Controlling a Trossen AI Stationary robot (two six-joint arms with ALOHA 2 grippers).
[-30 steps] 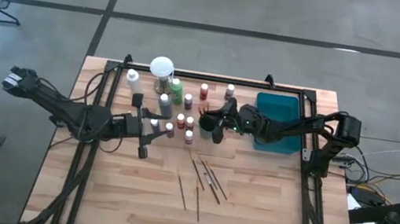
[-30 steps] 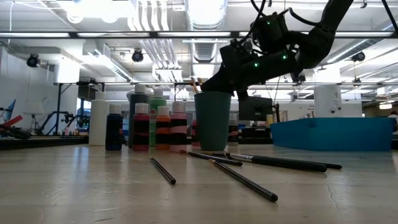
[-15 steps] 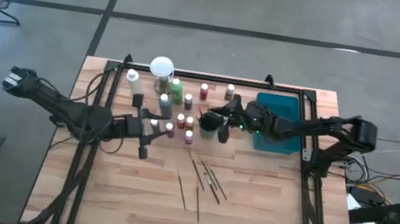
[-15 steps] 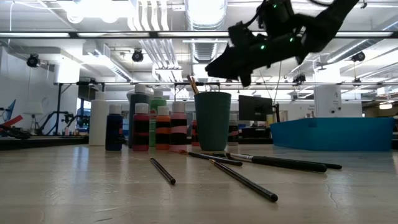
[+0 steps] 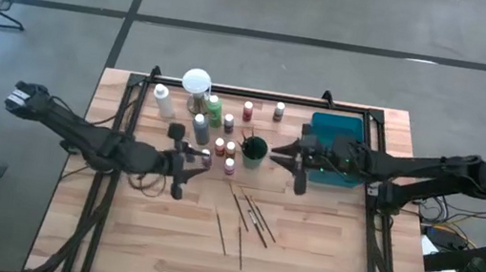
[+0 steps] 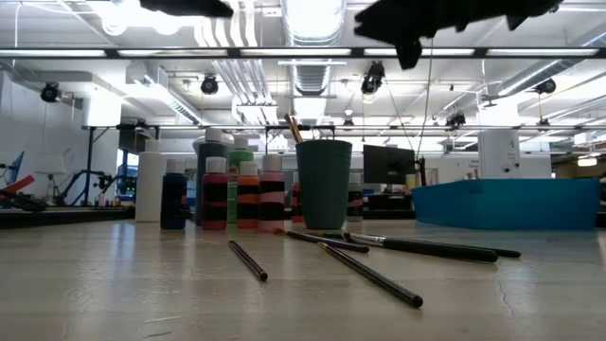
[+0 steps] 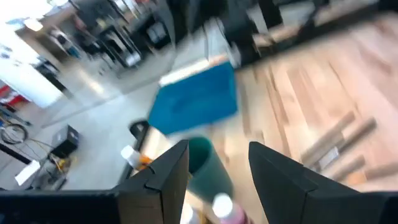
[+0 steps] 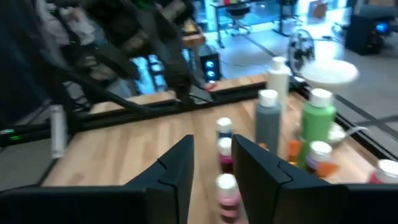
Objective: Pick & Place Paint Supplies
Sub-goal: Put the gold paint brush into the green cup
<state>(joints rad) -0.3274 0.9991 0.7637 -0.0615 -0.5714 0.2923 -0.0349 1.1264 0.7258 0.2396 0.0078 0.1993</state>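
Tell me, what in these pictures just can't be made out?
- Inside of the dark green round cup: only two brush ends show in the low view; its wall hides the rest.
- Back-row paint bottles: front bottles cover them in the low view.
- Blue rectangular tray: low view shows only its outer wall.
- Left wrist view: motion blur.

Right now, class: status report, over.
Both grippers empty, open: left by the bottles, right beside the cup. Brushes still on table.

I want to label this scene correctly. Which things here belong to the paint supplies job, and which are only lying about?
Job:
- paint bottles
- loose brushes on the table
- brushes in the green cup

Lying about:
- green cup
- teal tray
- round white-topped object
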